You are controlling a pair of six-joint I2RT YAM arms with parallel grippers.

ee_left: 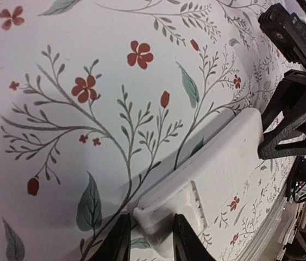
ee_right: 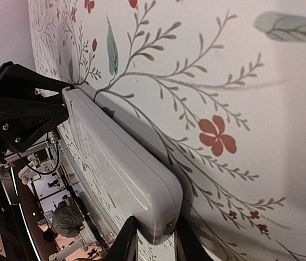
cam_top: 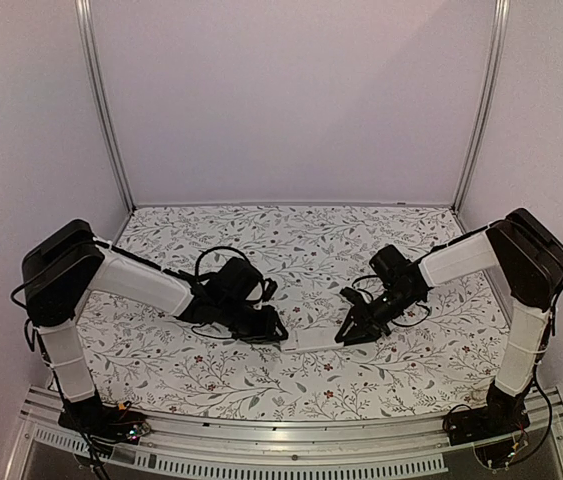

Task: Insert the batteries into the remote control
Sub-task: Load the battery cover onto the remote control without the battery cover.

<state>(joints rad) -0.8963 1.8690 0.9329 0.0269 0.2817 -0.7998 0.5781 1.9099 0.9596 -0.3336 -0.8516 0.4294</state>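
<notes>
The remote control (cam_top: pixel 312 339) lies low over the floral table between my two arms, its plain white back up. In the left wrist view my left gripper (ee_left: pixel 151 240) is shut on the narrow end of the remote control (ee_left: pixel 226 163), beside a ribbed raised strip (ee_left: pixel 197 205) on the back. At the opposite end my right gripper (ee_right: pixel 155 239) is shut on the rounded end of the remote control (ee_right: pixel 117 163). From above, my left gripper (cam_top: pixel 277 334) and right gripper (cam_top: pixel 347 334) face each other across it. The batteries are out of view.
A floral cloth (cam_top: pixel 291 240) covers the table, with white walls behind and at both sides. A metal rail (cam_top: pixel 291 432) runs along the near edge. Cables loop beside each wrist.
</notes>
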